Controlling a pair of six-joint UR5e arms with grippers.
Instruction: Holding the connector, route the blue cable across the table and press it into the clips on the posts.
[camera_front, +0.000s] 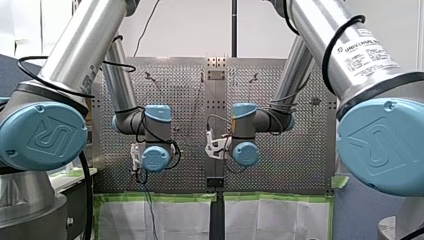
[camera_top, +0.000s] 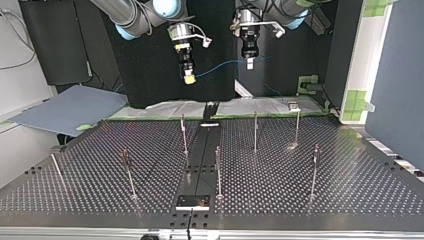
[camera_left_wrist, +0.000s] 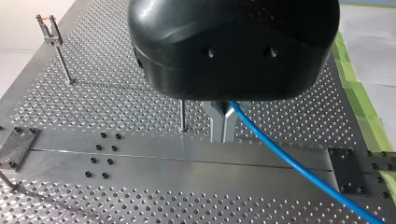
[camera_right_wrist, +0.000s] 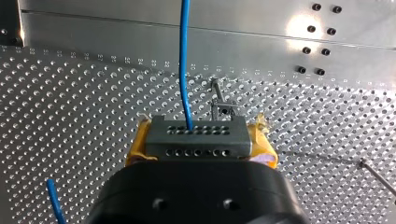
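Closest in the top view, a black plate (camera_top: 192, 202) sits at the lower middle of the frame on the table (camera_top: 310, 195). Thin posts (camera_top: 218, 172) with clips at their tips stand scattered across the table, from lower left to right of centre. Farther back, a grey sheet (camera_top: 70, 107) lies at the middle left and green tape (camera_top: 356, 100) marks a panel at the right. In the upper middle both grippers hang well above the posts. Left of centre, the right gripper (camera_top: 189, 76) pinches the grey connector (camera_right_wrist: 196, 135) between yellow pads. From there the cable (camera_top: 225, 64) runs in a shallow sag to the left gripper (camera_top: 249, 62), just right of centre, whose metal fingers (camera_left_wrist: 217, 126) are pressed together on it. In the left wrist view that gripper's black body hides much of the table, and one post stands just beside the fingers. In the front view big arm joints (camera_front: 42, 135) fill both lower corners, and the wrists cover both grippers.
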